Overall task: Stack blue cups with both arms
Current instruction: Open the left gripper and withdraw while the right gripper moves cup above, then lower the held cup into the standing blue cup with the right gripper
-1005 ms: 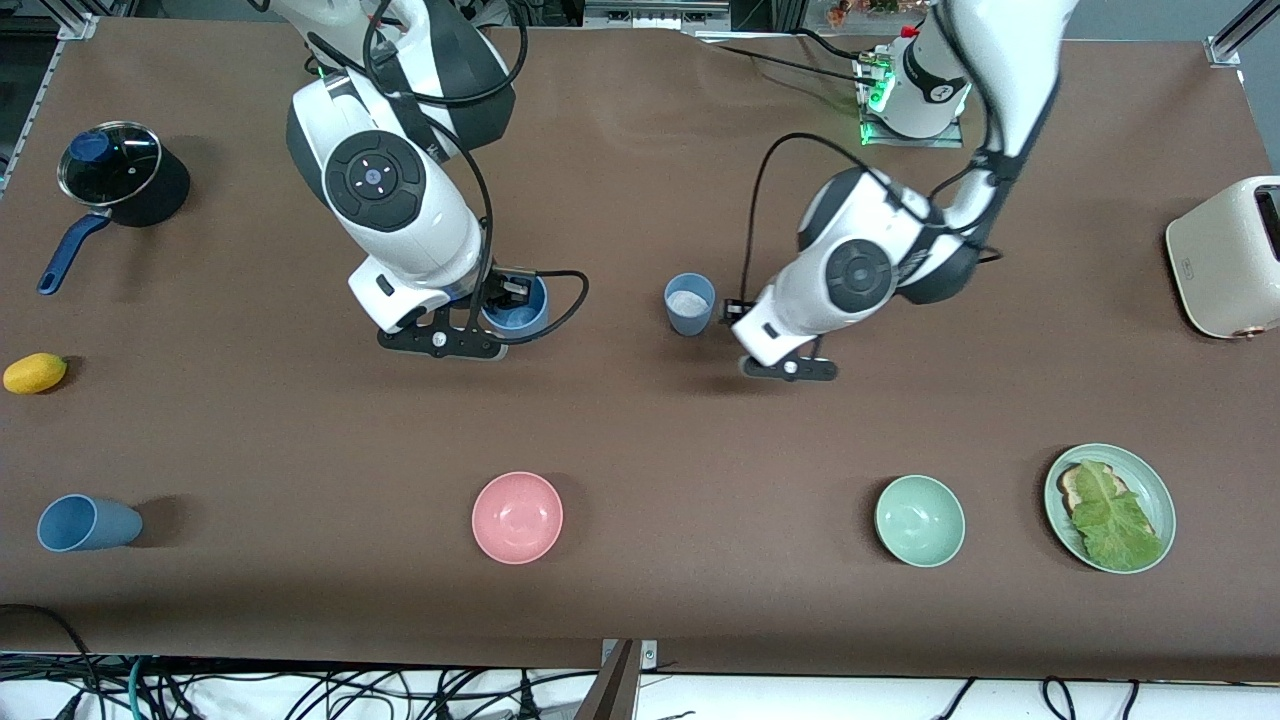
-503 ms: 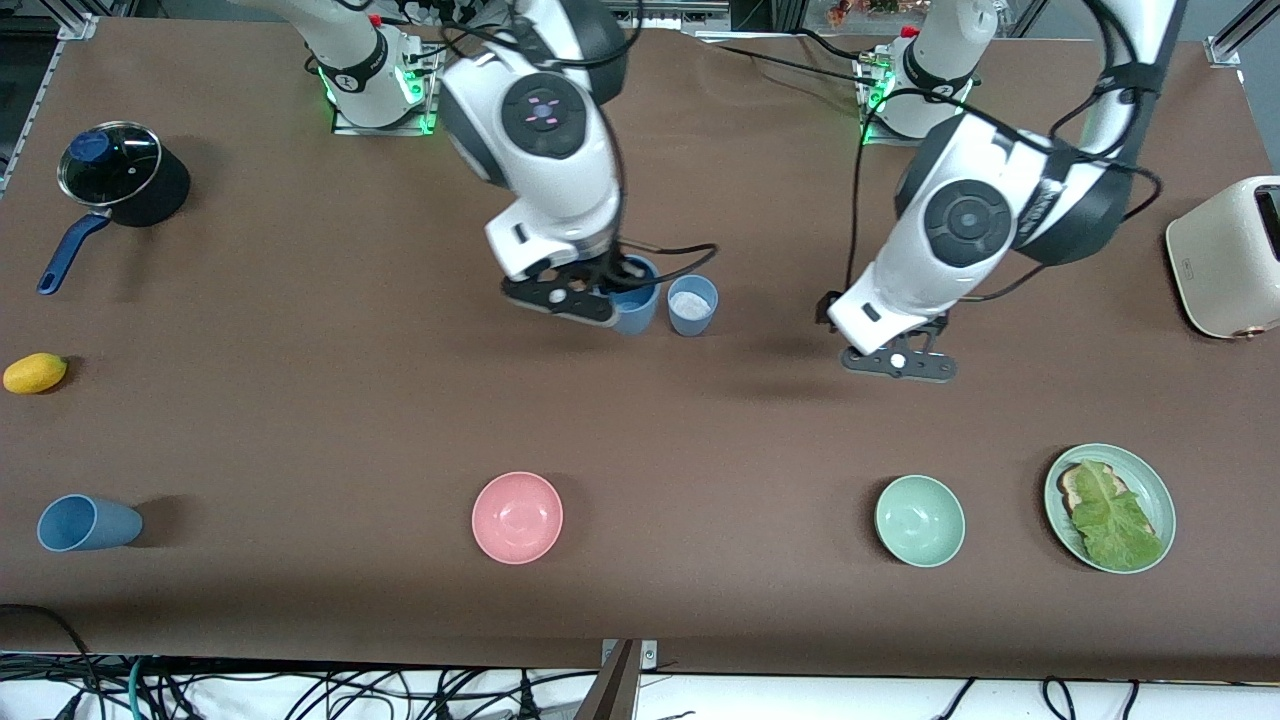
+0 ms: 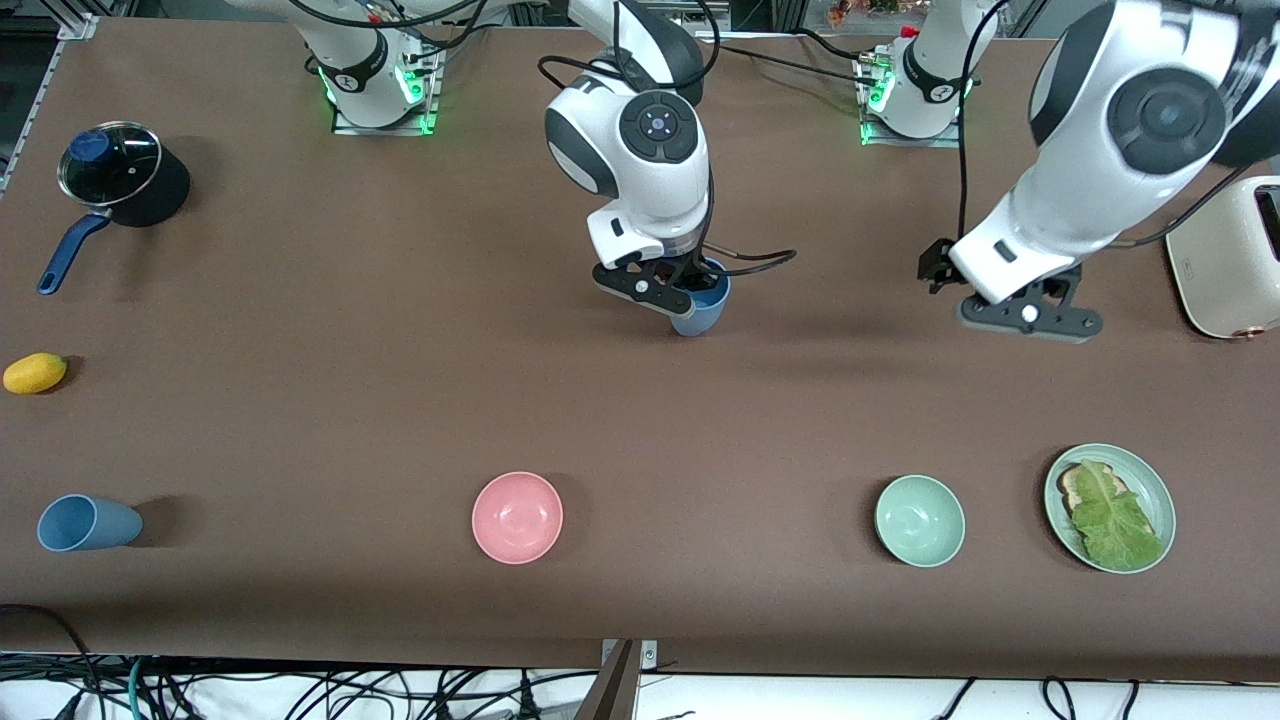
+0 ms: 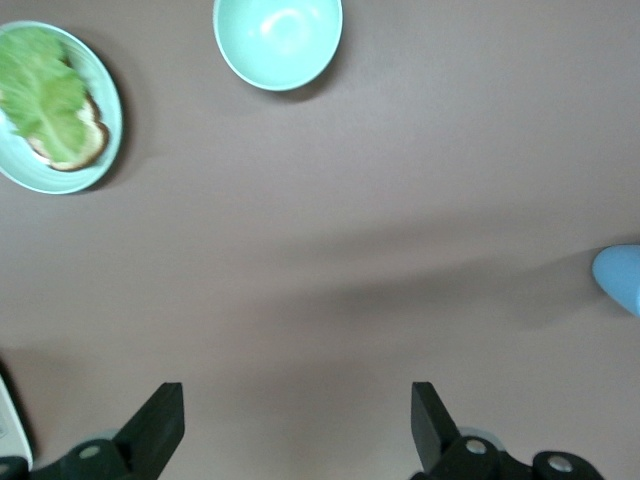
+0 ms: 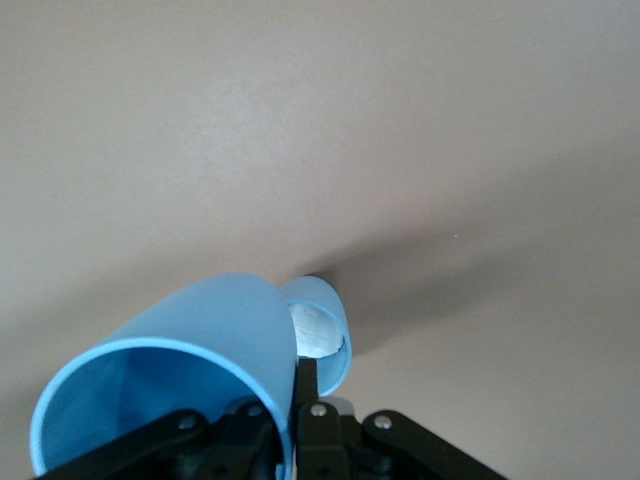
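Observation:
My right gripper [image 3: 688, 290] is shut on the rim of a light blue cup [image 3: 703, 308] and holds it tilted over the middle of the table. In the right wrist view the gripper [image 5: 287, 412] pinches the cup's wall [image 5: 170, 370]. A second blue cup [image 5: 322, 335] with something white inside stands just beneath it. A third blue cup [image 3: 85, 523] lies on its side near the front edge at the right arm's end. My left gripper [image 3: 1030, 316] is open and empty in the air beside the toaster; its fingers [image 4: 152, 425] are wide apart. A blue cup's edge [image 4: 620, 276] shows there.
A pink bowl [image 3: 517, 517], a pale green bowl [image 3: 920, 520] and a green plate [image 3: 1150, 480] with toast and lettuce sit nearer the front camera. A cream toaster [image 3: 1225, 255] stands at the left arm's end. A black pot [image 3: 125, 175] and a yellow fruit [image 3: 35, 372] are at the right arm's end.
My right gripper carried the light blue cup toward the left arm's end until it is over the second cup. My left gripper drew away from that cup toward the toaster.

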Tool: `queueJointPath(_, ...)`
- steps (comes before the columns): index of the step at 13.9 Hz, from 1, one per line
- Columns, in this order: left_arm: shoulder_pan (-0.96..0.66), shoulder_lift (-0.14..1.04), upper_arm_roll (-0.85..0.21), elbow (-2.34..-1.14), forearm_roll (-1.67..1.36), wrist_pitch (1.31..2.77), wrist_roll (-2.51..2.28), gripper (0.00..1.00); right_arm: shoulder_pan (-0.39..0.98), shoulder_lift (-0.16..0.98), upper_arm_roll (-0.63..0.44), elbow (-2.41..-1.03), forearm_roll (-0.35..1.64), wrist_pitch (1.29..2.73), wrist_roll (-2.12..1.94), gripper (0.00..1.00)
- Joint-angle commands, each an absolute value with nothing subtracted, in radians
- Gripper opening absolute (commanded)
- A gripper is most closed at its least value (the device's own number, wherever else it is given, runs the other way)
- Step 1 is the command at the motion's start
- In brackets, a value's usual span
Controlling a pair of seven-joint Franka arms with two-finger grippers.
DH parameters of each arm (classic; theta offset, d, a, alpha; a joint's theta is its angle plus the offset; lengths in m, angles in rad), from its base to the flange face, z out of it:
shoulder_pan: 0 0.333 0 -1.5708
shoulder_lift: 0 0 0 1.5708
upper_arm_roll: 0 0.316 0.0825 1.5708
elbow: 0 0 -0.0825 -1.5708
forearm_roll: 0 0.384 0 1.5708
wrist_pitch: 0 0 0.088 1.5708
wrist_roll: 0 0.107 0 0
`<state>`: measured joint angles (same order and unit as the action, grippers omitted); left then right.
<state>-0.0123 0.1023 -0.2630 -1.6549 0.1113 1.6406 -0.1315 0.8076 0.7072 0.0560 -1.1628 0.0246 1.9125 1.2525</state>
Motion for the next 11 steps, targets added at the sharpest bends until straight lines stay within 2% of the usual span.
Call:
queueJointPath(1,-0.041,0.006,-0.163,-1.689,0.026,1.621,-0.106,1.00,0.816,0.727,0.049,-1.129,0.011,1.893,1.270,0.00)
queueJointPath(5,-0.080,-0.072,-0.054,-1.739,0.020,1.661,-0.106,1.00,0.815,0.727,0.049,-1.143,0.008,1.888,1.266,0.00)
queueJointPath(11,-0.069,-0.040,-0.052,-1.686,0.015,1.605,-0.103,1.00,0.815,0.727,0.051,-1.173,0.025,1.887,1.259,0.00)
